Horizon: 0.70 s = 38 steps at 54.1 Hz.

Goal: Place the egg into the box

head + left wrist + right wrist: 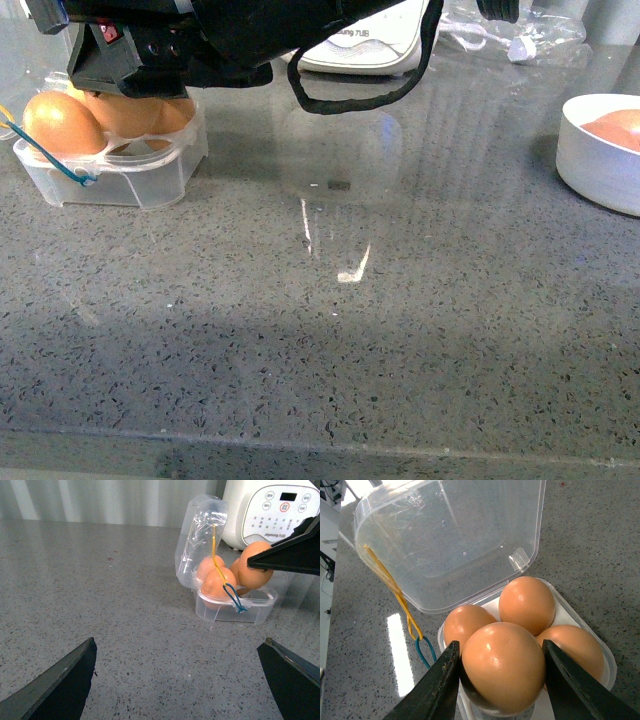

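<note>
My right gripper (pixel 500 647) is shut on the egg (pixel 502 672), an orange-brown one, with a dark finger on each side. It holds the egg low over the near slot of the box (pixel 607 662), a clear plastic case. The hinged lid (pixel 455 545) stands open. Three other eggs (pixel 527 602) fill the remaining slots. The front view shows the box (pixel 130 175) at the far left, under the black right arm (pixel 200 40). A blue and yellow cord (pixel 227 587) hangs at its front. My left gripper (pixel 179 641) is open over bare counter, short of the box (pixel 235 611).
A round white bowl (pixel 600 150) holding another egg (pixel 620 125) stands at the right edge. A white rice cooker (pixel 365 45) sits behind the box, with clear plastic wrapping (pixel 520 30) beside it. The grey speckled counter's front edge (pixel 320 440) runs along the bottom.
</note>
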Available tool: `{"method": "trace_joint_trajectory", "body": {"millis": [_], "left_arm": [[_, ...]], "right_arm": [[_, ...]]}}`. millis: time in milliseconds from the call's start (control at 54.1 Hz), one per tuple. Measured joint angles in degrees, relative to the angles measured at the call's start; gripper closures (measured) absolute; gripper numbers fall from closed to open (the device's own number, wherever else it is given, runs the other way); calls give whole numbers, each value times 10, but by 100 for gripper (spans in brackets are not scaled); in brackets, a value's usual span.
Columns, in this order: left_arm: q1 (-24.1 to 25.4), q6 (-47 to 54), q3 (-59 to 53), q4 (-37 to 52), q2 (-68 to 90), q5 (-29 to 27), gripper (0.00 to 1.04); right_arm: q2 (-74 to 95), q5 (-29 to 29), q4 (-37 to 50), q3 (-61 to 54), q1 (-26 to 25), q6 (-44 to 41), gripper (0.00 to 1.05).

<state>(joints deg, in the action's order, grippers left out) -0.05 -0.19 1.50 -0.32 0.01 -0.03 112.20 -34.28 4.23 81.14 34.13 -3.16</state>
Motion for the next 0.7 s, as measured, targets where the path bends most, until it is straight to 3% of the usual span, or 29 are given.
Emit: {"method": "trace_joint_trajectory", "body": {"millis": [425, 573, 703], "left_arm": [[0, 0, 0, 0, 0, 0, 7], [0, 0, 0, 0, 0, 0, 7], [0, 0, 0, 0, 0, 0, 7]], "right_arm": [[-18, 13, 12, -11, -2, 2, 6], [-55, 39, 54, -50, -12, 10, 7], [-144, 152, 111, -142, -44, 33, 7]]}}
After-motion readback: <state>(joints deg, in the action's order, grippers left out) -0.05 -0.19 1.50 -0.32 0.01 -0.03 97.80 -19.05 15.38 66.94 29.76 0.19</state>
